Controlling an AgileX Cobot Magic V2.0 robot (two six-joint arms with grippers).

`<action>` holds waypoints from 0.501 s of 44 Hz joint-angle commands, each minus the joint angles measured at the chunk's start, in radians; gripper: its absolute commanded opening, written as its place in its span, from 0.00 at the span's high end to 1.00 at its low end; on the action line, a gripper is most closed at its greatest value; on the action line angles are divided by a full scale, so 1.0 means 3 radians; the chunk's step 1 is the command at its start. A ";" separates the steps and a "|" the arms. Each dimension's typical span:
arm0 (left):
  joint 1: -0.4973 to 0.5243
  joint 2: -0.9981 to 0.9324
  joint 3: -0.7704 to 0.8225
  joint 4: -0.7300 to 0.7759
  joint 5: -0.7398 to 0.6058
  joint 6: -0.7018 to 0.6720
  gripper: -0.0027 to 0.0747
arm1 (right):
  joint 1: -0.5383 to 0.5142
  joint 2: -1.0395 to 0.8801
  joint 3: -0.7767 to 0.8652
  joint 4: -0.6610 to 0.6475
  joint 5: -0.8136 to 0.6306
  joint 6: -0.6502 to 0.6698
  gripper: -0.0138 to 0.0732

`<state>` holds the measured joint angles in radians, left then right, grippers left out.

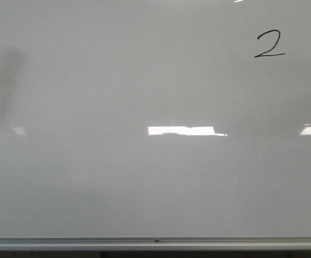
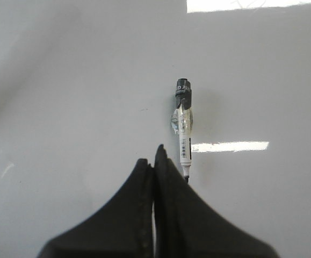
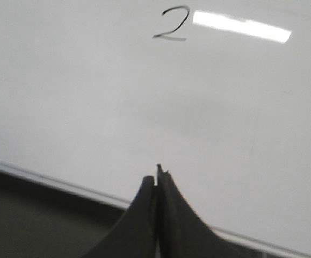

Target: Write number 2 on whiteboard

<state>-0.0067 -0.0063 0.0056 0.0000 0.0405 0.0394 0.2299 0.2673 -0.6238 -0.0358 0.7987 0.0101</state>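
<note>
Resting done: 2 point(image 1: 269, 44) was written on board point(image 1: 144, 188).
Both grippers point(image 2: 154, 161) point(image 3: 156, 180) were closed, empty; marker point(image 2: 183, 126) could be knocked, smearing ink.

This looks like a classroom or an office — maybe. A big shiny whiteboard point(image 1: 117, 177) fills the view, with a silver rail point(image 1: 155, 243) below and ceiling lights shining in it.

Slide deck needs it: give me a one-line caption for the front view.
A black number 2 sits in the upper right of the whiteboard, above its silver rail.
</note>
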 commanded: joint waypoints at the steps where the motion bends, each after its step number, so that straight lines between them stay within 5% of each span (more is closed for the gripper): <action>1: 0.0005 -0.0046 0.0025 -0.0028 -0.0263 -0.0015 0.99 | -0.0204 -0.0290 0.0423 -0.0054 -0.1064 -0.0034 0.92; 12: 0.0005 -0.0046 0.0025 -0.0028 -0.0263 -0.0015 0.99 | -0.0581 -0.0805 0.1436 0.0066 -0.2124 -0.0009 0.92; 22: 0.0005 -0.0046 0.0025 -0.0028 -0.0263 -0.0015 0.99 | -0.0715 -0.0994 0.1965 0.0077 -0.2518 -0.0001 0.92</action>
<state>-0.0067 -0.0063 0.0056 0.0000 0.0405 0.0394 0.0286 -0.0085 -0.0460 -0.0206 0.1771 0.0101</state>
